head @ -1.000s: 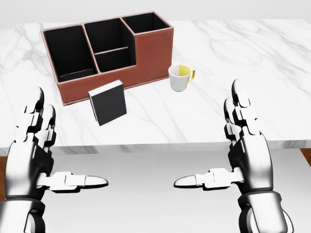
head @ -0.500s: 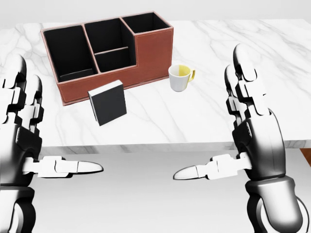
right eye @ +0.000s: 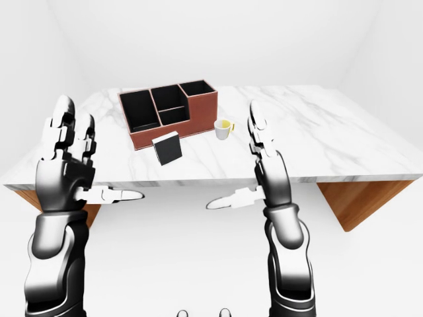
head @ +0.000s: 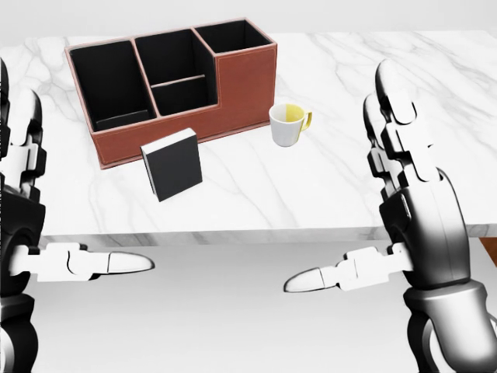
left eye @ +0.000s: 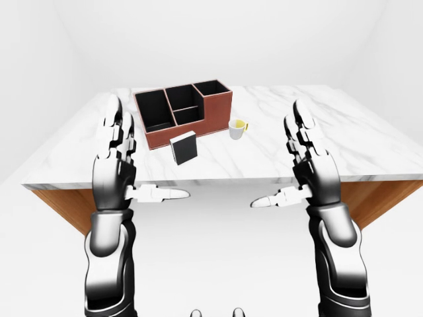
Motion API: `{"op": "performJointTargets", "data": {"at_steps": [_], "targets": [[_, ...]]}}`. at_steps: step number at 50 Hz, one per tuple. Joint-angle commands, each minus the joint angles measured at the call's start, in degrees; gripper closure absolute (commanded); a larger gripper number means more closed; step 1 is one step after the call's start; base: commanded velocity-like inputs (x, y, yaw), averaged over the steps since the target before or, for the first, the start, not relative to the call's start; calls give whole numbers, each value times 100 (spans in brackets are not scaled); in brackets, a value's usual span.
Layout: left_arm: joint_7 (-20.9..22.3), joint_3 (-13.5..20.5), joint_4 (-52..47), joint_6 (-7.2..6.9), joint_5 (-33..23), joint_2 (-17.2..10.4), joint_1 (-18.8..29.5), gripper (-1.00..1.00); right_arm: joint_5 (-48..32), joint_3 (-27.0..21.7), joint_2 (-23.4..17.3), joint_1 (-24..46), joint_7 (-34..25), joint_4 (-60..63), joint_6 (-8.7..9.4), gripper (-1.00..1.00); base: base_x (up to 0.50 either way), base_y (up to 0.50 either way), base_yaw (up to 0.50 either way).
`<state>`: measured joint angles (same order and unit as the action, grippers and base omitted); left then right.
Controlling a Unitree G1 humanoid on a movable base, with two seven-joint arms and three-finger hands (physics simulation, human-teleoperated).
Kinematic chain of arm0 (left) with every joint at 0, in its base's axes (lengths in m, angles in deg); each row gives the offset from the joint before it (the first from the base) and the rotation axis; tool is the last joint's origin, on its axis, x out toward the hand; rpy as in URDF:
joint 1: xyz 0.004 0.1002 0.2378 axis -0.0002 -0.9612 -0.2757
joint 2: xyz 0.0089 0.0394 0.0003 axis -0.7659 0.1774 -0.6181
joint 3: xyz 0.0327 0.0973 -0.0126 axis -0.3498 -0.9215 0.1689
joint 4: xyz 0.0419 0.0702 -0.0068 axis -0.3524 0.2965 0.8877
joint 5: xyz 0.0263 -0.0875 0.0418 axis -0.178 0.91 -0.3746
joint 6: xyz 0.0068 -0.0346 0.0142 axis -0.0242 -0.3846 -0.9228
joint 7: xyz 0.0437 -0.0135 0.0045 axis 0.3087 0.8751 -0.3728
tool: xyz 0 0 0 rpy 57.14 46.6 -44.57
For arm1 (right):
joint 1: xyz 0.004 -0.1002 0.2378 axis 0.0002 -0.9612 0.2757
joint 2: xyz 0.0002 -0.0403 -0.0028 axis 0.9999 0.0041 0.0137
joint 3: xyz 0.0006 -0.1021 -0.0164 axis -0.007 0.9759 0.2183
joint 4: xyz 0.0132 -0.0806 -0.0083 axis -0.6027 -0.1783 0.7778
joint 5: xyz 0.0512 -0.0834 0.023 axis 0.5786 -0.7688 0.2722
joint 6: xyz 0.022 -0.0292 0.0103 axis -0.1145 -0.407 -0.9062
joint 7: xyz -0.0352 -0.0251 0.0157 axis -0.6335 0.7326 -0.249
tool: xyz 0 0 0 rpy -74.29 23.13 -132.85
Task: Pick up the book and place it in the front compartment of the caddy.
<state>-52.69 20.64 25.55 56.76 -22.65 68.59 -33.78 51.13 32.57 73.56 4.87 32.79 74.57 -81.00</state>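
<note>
On the marble table (head: 326, 194), the book (head: 172, 164) stands just beside the caddy (head: 171, 81); left hand (left eye: 119, 162) and right hand (head: 411, 210) are open-fingered, empty.

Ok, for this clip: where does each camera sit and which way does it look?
Head view: on the robot's head, angled down at the marble table; shows the caddy, book, mug, and both open hands, left hand, right hand.
Left-eye view: on the head, wider, taking in the whole table and both forearms.
Right-eye view: same, shifted sideways, so everything sits further left.
Shared: all three face the robot's way and show the same objects, with both hands raised short of the table edge.
</note>
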Motion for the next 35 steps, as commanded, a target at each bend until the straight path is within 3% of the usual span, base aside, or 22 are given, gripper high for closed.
{"op": "performJointTargets", "data": {"at_steps": [1,13,29,35], "targets": [[27,96,-422,0,92,-45,55,-100,279,-249,-37,224,-92,438,0,-100,0,0,0],[62,197,-595,0,133,-91,65,-100,936,-640,-320,682,227,490,0,-100,0,40,0],[52,189,-646,0,188,-82,62,-100,1177,-723,-437,762,365,578,0,-100,0,50,0],[59,176,-624,0,182,-82,53,-100,1188,-685,-507,788,337,621,0,-100,0,12,0]]}}
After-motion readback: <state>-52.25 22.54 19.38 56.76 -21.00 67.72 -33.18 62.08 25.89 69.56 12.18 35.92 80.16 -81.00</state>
